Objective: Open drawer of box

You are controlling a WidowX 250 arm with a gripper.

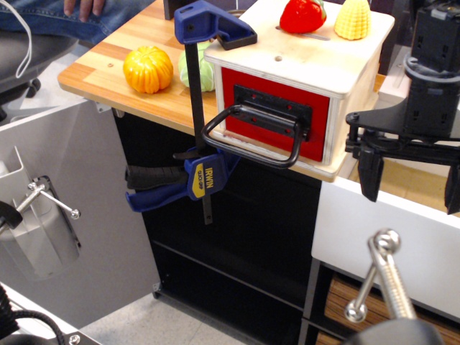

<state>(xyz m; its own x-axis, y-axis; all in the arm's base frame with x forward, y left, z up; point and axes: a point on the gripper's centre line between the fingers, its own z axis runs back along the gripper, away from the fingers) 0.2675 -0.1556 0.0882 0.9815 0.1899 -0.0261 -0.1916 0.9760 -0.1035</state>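
Note:
The pale plywood box [345,79] with a white top sits at the front edge of the wooden table. Its red-fronted drawer [316,133] sits flush in the box, closed. The big black loop handle [251,140] sticks out forward and to the left from a black mounting plate. My black gripper [412,180] hangs to the right of the box, at about the drawer's height, apart from the handle. Its two fingers [370,172] point down with a wide gap between them, open and empty.
A blue bar clamp [198,108] pins the box's left corner to the table [108,68]. An orange toy pumpkin [147,69] and a green toy [205,72] lie left of the box. A red toy [302,16] and a yellow toy [352,20] stand on top. An open cabinet [345,230] with a black interior is below.

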